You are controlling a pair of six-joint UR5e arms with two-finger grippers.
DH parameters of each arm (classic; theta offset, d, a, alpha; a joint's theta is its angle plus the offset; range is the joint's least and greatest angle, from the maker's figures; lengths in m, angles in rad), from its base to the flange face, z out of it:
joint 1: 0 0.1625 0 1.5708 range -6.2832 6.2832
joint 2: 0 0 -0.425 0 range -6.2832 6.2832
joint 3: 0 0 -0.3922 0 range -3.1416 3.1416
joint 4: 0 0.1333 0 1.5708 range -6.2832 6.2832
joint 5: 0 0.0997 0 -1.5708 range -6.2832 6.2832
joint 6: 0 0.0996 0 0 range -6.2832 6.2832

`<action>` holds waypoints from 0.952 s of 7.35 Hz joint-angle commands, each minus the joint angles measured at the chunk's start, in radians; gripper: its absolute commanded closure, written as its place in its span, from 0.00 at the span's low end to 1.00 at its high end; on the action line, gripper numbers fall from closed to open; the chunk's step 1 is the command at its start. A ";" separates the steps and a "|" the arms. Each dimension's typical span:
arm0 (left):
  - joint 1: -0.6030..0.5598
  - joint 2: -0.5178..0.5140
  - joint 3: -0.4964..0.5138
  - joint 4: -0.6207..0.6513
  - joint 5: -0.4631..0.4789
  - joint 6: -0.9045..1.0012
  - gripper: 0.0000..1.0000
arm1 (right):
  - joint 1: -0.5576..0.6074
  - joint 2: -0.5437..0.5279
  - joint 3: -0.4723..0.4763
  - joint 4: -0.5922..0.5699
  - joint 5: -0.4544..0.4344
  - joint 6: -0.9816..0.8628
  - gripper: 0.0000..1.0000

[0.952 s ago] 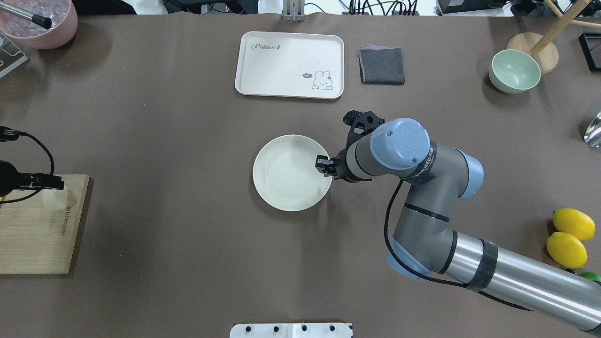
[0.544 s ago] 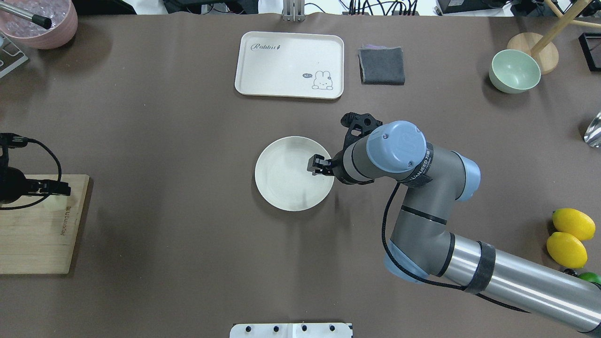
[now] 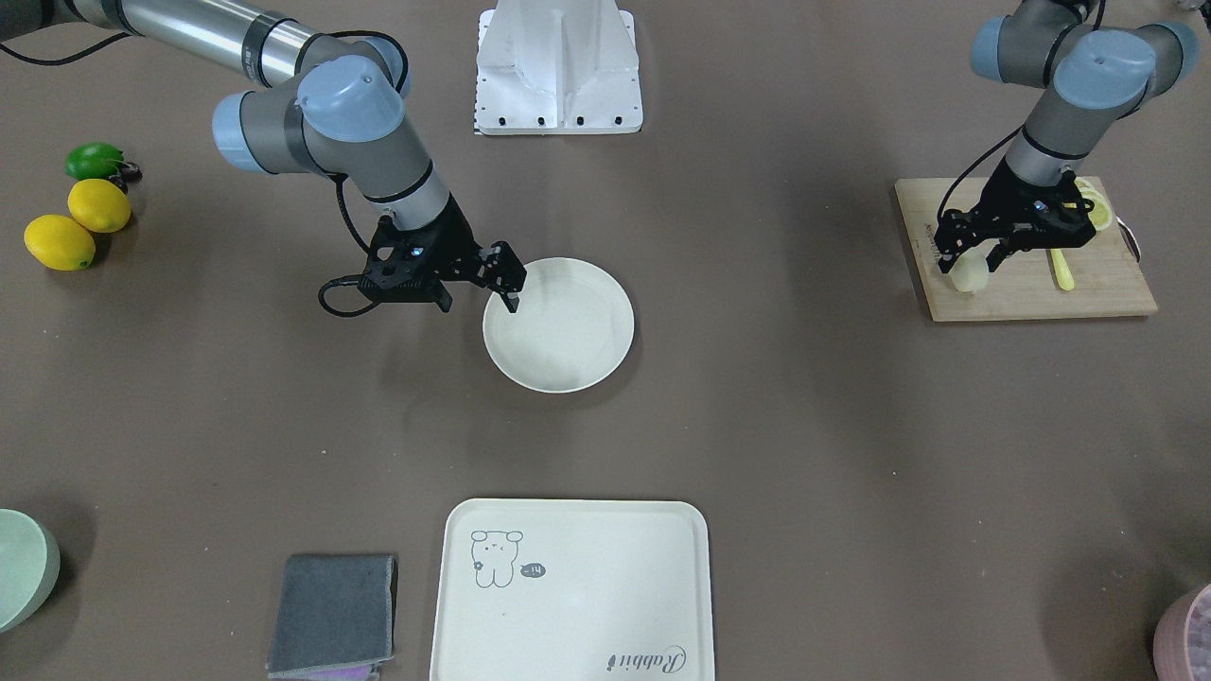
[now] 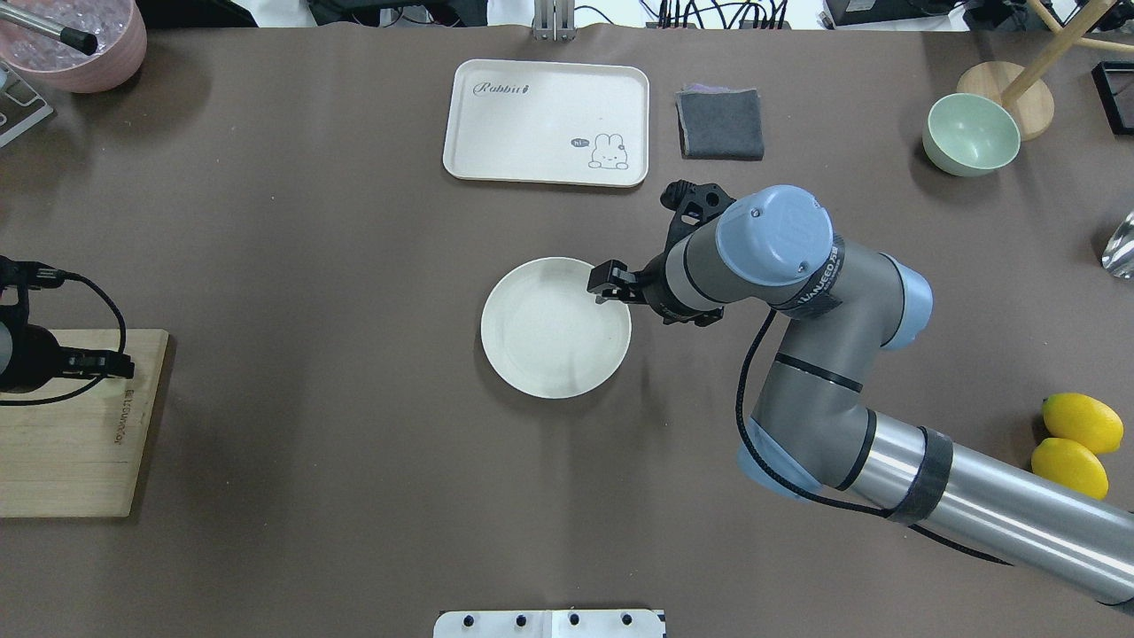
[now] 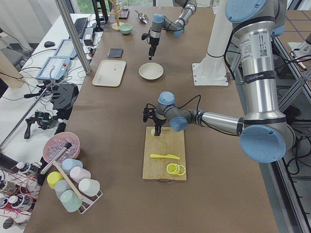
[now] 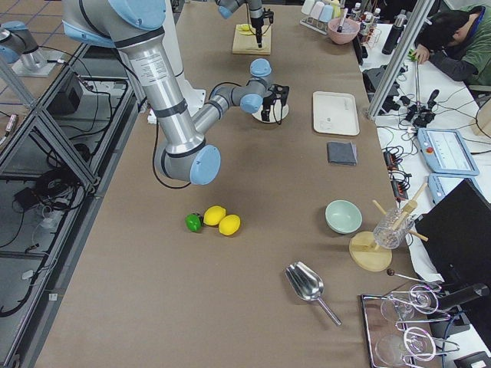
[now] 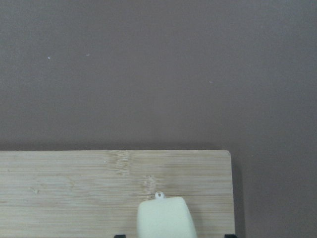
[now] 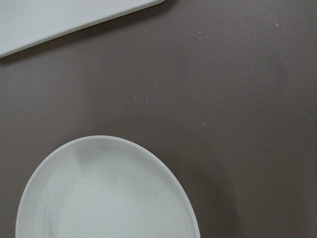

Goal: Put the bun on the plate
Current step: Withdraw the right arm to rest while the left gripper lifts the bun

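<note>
Buns: one pale cream rounded bun (image 3: 969, 275)
Plates: one round cream-white plate (image 3: 568, 333)
Left pincer (image 3: 972, 261): spread astride bun
Right pincer (image 3: 478, 303): spread, at plate rim

The bun (image 3: 969, 275), a small, pale cream, blocky lump, sits between the left gripper's (image 3: 971, 265) spread fingers, touching neither. The round cream plate (image 3: 568, 340) lies flat, its rim beneath the right gripper (image 3: 480, 299).

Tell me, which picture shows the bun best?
The front-facing view: most of the bun shows, on the board. The left wrist view cuts it off, the left side view shows it tiny, and the others do not show it.
</note>
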 commanded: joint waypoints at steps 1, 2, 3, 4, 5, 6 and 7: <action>0.001 0.001 0.003 -0.008 0.001 0.002 0.77 | 0.035 0.001 0.038 -0.067 0.030 -0.009 0.00; 0.001 0.001 0.006 -0.008 0.001 0.007 0.81 | 0.050 0.001 0.069 -0.119 0.032 -0.009 0.00; -0.013 0.001 0.001 -0.010 -0.001 0.013 0.82 | 0.087 -0.001 0.101 -0.176 0.076 -0.014 0.00; -0.016 -0.004 -0.006 -0.008 -0.001 0.014 0.82 | 0.142 -0.005 0.127 -0.231 0.141 -0.033 0.00; -0.039 -0.010 -0.020 -0.002 -0.007 0.016 0.81 | 0.185 -0.013 0.143 -0.282 0.171 -0.076 0.00; -0.067 -0.015 -0.036 0.006 -0.010 0.016 0.81 | 0.217 -0.019 0.163 -0.352 0.182 -0.127 0.00; -0.077 -0.029 -0.051 0.035 -0.010 0.016 0.81 | 0.240 -0.047 0.192 -0.394 0.182 -0.179 0.00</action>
